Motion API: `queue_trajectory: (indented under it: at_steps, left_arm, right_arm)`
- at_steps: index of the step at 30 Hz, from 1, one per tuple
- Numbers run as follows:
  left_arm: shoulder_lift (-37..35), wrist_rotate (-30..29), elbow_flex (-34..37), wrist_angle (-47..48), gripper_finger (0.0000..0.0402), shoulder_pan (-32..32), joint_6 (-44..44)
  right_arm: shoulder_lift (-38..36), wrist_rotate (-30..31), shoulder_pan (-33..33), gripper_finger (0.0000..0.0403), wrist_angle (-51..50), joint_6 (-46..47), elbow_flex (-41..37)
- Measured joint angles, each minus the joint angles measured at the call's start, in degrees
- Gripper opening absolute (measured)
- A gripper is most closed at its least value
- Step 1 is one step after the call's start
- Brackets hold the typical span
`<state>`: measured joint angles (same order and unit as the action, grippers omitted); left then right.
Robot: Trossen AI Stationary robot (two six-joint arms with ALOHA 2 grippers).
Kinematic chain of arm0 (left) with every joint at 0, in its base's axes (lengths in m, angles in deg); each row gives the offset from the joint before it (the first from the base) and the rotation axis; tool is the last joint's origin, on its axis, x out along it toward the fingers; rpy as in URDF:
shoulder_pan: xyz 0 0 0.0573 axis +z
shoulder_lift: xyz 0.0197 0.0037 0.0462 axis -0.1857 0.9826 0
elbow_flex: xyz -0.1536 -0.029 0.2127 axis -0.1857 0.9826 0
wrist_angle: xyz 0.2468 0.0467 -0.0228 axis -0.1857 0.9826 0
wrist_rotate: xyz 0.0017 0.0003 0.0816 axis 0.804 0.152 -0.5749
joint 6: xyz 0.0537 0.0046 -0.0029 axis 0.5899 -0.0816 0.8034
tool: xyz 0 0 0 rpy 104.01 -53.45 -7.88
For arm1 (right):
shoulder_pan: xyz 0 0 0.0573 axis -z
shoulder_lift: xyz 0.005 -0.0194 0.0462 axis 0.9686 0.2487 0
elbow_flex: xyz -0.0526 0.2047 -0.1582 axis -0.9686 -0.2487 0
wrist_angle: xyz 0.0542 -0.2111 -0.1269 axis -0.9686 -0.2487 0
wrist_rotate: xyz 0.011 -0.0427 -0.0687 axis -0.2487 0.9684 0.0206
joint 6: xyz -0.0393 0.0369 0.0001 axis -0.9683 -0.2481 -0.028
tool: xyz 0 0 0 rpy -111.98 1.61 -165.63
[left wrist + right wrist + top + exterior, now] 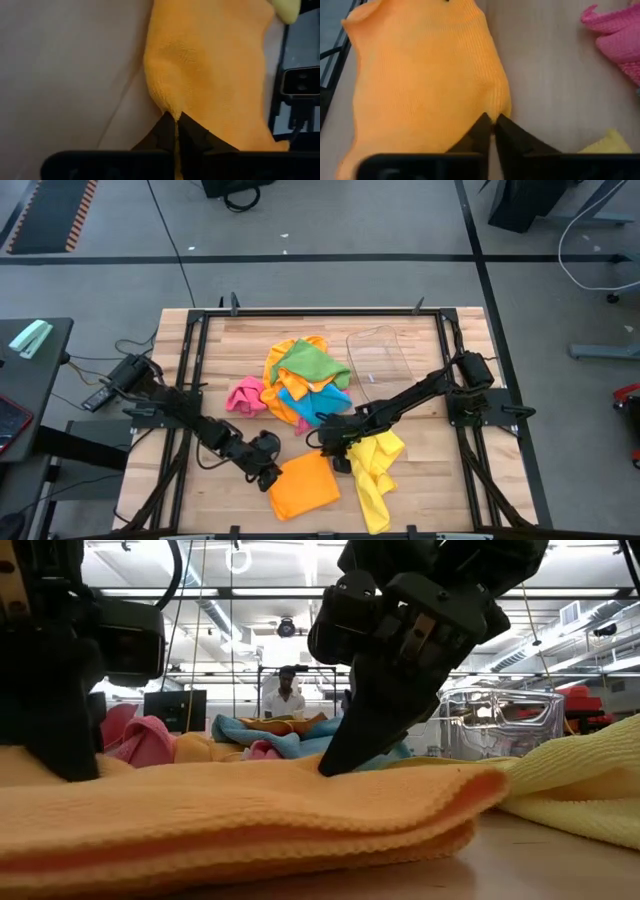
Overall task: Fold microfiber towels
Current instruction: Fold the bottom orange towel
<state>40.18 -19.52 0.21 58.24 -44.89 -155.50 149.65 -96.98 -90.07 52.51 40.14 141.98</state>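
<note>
Now pinched at two corners: orange towel (305, 486) lying flat on the near part of the desk (420, 480), roughly square, already doubled to judge from the two layers at its edge in the low view. Left tool (268, 476) clamped shut on the corner at the towel's left edge, cloth bunched to a peak between the dark fingers (192, 137) in the left wrist view. Right tool (334, 456) closed on the corner at the towel's far right, same pinch plain in the right wrist view. Both grips on the far side of the cloth, so free body spreading toward the near desk edge, away from both arms; likely next a lift and carry of that far edge over to the near one. Just beside on the right, touching or nearly so: yellow towel (375, 470), rumpled and long. Farther back, mid-desk: heap of pink, green, blue and orange towels (295, 380), with a clear plastic tray (380, 360) next to it.
</note>
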Motion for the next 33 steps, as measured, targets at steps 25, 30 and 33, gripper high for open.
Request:
queue_trajectory:
  at_steps: [25, 30, 33]
  left_arm:
    - [-33.42, -3.64, -1.65, 19.33, 0.0021, 15.61, 40.3]
    - [-31.8, -5.91, -10.65, 28.28, 0.0009, 15.7, 59.53]
    - [-27.74, -6.89, -14.36, 33.49, 0.0011, 13.91, 65.84]
  right_arm:
    - [-21.17, 17.06, 3.44, 0.0007, -9.99, -29.84, 0.22]
    - [-22.32, 22.13, 3.32, 0.0007, -9.68, -40.68, 0.24]
    - [-21.79, 22.9, 1.8, 0.0008, -9.91, -45.44, 0.25]
